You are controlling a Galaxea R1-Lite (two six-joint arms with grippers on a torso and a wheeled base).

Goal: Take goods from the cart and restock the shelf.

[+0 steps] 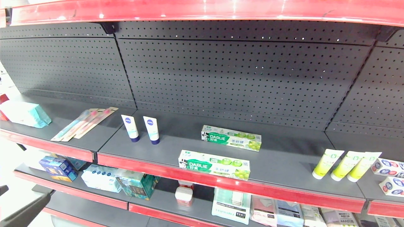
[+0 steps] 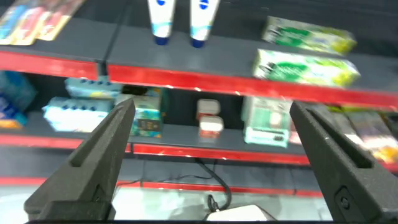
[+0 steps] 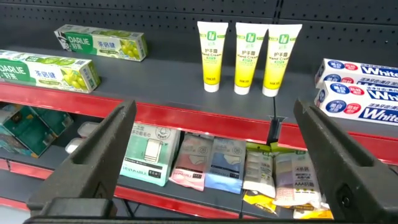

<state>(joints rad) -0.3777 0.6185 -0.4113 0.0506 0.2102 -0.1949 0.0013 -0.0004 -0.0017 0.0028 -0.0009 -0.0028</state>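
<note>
Shelf (image 1: 284, 154) is part stocked: a box (image 1: 214, 164) at its front edge, tubes (image 1: 345, 165) toward the right end. Much bare space remains. Left gripper (image 2: 211, 112) and right gripper (image 3: 214, 109) are spread, carrying nothing; restocking is probably unfinished.

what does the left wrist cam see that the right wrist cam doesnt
Left wrist view's own: two white tubes with blue caps and toothbrush packs on the shelf. Right wrist view's own: three yellow-green tubes and blue-and-white boxes. Shared: both green toothpaste boxes, one at the shelf's front edge and one farther back, and the red shelf edge.
</note>
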